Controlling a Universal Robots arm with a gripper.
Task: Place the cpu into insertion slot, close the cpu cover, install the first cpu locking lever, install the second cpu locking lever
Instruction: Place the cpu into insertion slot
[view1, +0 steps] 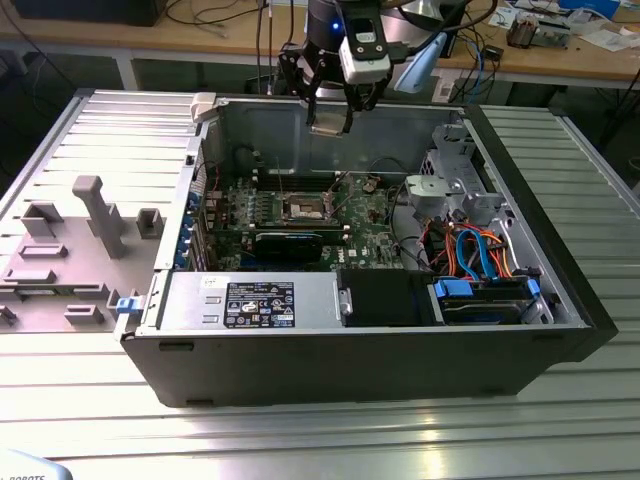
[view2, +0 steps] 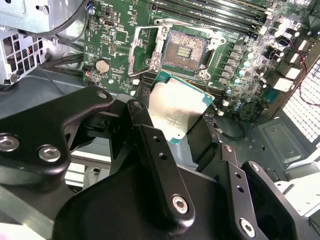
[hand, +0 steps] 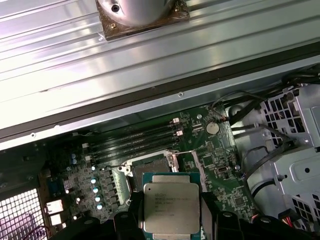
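Closest to me, inside the open computer case (view1: 350, 370), sat one silver power box (view1: 250, 300) and a bunch of blue and orange wires (view1: 478, 255). Behind them lay one long black card (view1: 285, 243), just beside the one insertion slot (view1: 303, 208), whose dark pins were bare. Farther back, high above the board, hung the gripper (view1: 330, 118). Its two fingers (view2: 155, 150) were squeezed tight on the edges of the one cpu (view2: 177, 112), well apart from the slot.
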